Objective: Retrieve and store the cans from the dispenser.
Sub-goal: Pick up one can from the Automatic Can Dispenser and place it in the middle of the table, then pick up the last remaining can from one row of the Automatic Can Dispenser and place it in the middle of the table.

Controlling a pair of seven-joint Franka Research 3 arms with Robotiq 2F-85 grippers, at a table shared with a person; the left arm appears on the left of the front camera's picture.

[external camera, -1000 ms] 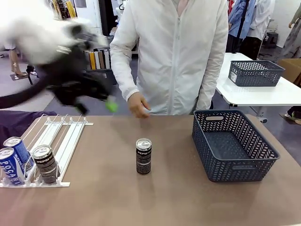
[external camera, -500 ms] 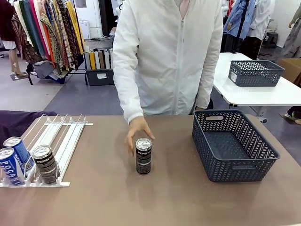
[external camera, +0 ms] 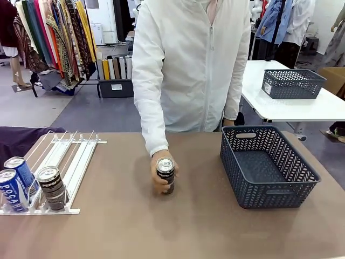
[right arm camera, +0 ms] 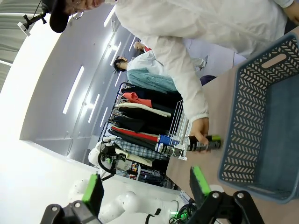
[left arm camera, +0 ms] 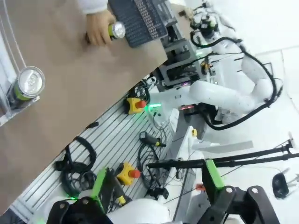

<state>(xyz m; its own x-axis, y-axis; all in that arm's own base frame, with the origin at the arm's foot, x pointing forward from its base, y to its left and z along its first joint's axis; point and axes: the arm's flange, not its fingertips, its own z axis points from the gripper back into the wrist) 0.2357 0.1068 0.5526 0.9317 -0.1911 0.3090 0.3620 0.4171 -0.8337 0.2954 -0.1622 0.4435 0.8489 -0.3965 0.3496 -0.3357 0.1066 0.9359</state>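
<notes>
A black Pepsi can (external camera: pixel 165 174) stands mid-table with a person's hand (external camera: pixel 160 183) wrapped around it. The white dispenser (external camera: pixel 75 156) lies at the left; at its low end sit two blue-and-white Pocari cans (external camera: pixel 20 171) and another black Pepsi can (external camera: pixel 51 187). In the left wrist view my left gripper (left arm camera: pixel 156 179) hangs open off the table's near edge, far from the held can (left arm camera: pixel 115 30) and the rack's can (left arm camera: pixel 28 84). My right gripper (right arm camera: pixel 147 185) is open in the air beside the basket, with the held can (right arm camera: pixel 210 142) beyond it.
A dark grey lattice basket (external camera: pixel 302 178) stands empty on the table's right; its wall is near in the right wrist view (right arm camera: pixel 243 135). A second basket (external camera: pixel 294 83) sits on a white table behind. The person stands at the far edge.
My left arm, blurred over the table's far left a second ago, has drawn back out of the front view. The person's hand came down from the far edge and closed around the middle Pepsi can.
</notes>
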